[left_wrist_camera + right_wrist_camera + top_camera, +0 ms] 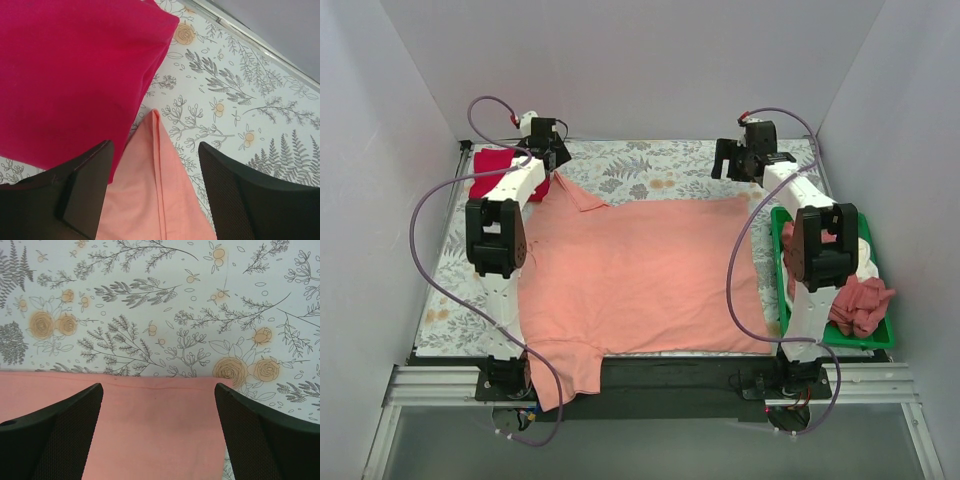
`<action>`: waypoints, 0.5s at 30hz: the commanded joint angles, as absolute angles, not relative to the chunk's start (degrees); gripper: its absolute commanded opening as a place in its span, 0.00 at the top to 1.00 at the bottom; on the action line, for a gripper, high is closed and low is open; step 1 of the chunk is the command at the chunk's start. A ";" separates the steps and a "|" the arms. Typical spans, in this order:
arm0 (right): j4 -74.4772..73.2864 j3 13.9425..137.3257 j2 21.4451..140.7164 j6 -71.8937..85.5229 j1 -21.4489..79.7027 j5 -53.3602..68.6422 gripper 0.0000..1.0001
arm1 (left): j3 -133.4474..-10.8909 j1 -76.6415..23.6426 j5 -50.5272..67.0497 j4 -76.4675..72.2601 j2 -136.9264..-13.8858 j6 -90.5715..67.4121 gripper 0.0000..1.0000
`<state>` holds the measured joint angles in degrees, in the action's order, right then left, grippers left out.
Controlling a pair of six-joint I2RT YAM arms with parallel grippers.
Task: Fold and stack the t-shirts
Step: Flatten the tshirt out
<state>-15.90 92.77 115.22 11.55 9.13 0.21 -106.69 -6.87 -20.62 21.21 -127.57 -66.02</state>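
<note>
A salmon-pink t-shirt [640, 275] lies spread flat over the middle of the flowered table [640, 160], one sleeve hanging over the near edge. A folded red t-shirt [498, 170] sits at the far left. My left gripper [548, 152] is open above the pink shirt's far-left sleeve tip [155, 175], beside the red shirt [70, 75]. My right gripper [740, 160] is open above the pink shirt's far-right corner [160, 420]. Neither holds anything.
A green bin [876, 335] at the right edge holds crumpled pink-red shirts [858, 300] and something white. The flowered cloth [160, 300] covers the table. Grey walls enclose the table on three sides.
</note>
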 commanded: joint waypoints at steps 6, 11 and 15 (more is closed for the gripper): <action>-13.81 81.84 100.12 10.81 9.75 4.65 0.02 | -96.44 -9.58 -17.06 22.59 -110.49 -68.81 0.31; -13.10 71.29 93.97 11.34 12.39 6.41 0.02 | -84.13 -10.81 -14.24 23.11 -103.72 -73.82 0.30; -11.78 67.06 93.16 11.86 14.06 6.33 0.02 | -75.60 -10.99 -10.29 21.45 -99.06 -76.55 0.30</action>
